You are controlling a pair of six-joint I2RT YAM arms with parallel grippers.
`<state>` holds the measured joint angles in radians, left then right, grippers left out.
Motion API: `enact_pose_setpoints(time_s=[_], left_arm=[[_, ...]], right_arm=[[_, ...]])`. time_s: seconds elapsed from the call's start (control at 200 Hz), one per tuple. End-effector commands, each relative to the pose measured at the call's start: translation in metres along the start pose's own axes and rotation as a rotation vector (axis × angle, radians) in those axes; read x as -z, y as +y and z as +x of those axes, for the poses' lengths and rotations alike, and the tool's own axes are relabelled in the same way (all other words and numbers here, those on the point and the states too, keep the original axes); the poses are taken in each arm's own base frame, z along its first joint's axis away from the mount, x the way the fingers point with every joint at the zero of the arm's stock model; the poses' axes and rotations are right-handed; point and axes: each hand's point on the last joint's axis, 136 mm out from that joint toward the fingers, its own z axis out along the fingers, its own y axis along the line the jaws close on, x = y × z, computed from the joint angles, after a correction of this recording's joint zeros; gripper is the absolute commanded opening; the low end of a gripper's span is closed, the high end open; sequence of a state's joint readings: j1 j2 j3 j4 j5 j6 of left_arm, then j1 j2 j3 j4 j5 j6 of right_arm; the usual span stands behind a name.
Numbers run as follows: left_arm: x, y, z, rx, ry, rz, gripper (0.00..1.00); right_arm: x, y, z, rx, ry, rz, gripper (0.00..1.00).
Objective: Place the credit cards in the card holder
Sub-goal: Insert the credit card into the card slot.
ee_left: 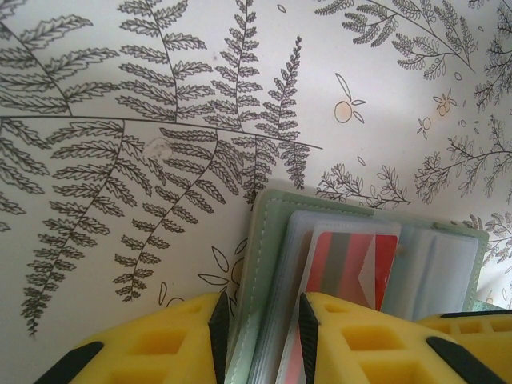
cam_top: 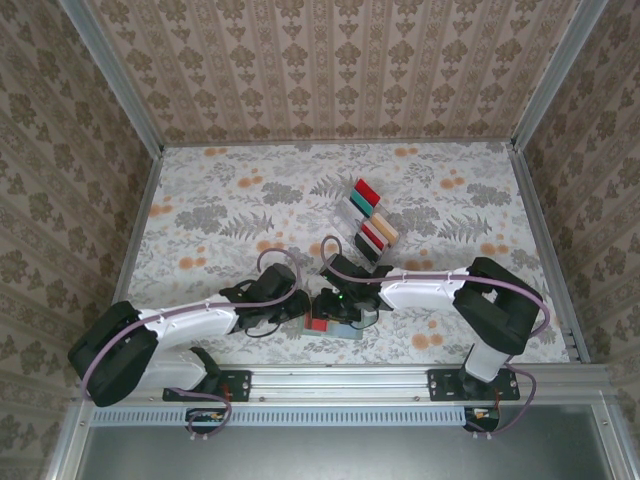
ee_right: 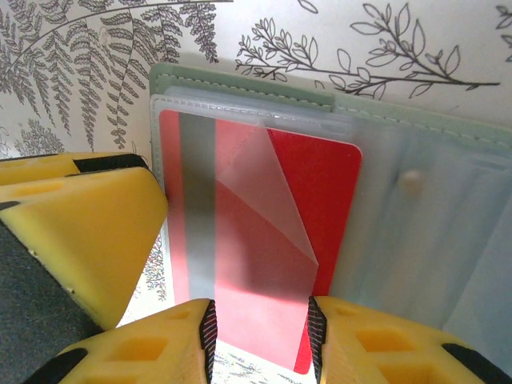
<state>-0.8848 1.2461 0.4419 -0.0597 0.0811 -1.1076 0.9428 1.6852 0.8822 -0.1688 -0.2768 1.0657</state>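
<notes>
The grey-green card holder (cam_top: pixel 346 331) lies open near the table's front edge, between both arms. My left gripper (cam_top: pixel 298 312) (ee_left: pixel 262 336) is part open over the card holder (ee_left: pixel 272 216), with the cover's edge and a bundle of clear sleeves between its pads. A red credit card (ee_right: pixel 312 184) sits partly under a clear pocket flap of the card holder (ee_right: pixel 240 80), its near end still outside. My right gripper (cam_top: pixel 336 305) (ee_right: pixel 260 336) is part open around that red card, a pad at each side. The same red card (ee_left: pixel 352 264) shows inside the sleeves in the left wrist view.
A clear slotted rack (cam_top: pixel 365 222) holding several more coloured cards stands behind the grippers, mid-table. A yellow finger of the left gripper (ee_right: pixel 80 232) is close beside the card holder's left edge. Patterned walls and metal rails bound the table.
</notes>
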Motion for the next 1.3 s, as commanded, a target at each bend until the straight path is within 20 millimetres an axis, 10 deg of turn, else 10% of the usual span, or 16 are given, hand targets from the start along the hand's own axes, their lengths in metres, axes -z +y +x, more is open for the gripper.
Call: enact_pose_setpoints(time_s=[0.0, 0.435, 1.005, 1.295], left_arm=[[-0.001, -0.002, 0.004, 0.008, 0.015, 0.015, 0.32], [-0.001, -0.002, 0.005, 0.004, 0.016, 0.018, 0.32], [-0.001, -0.004, 0.003, 0.008, 0.009, 0.021, 0.32], [0.004, -0.002, -0.002, 0.013, -0.021, 0.008, 0.36]], right_arm=[[0.010, 0.019, -0.007, 0.046, -0.043, -0.033, 0.39], [0.012, -0.016, -0.006, -0.002, -0.073, 0.105, 0.39], [-0.004, 0.027, -0.006, 0.084, -0.008, -0.038, 0.31], [0.036, 0.010, -0.016, 0.134, -0.096, 0.081, 0.41]])
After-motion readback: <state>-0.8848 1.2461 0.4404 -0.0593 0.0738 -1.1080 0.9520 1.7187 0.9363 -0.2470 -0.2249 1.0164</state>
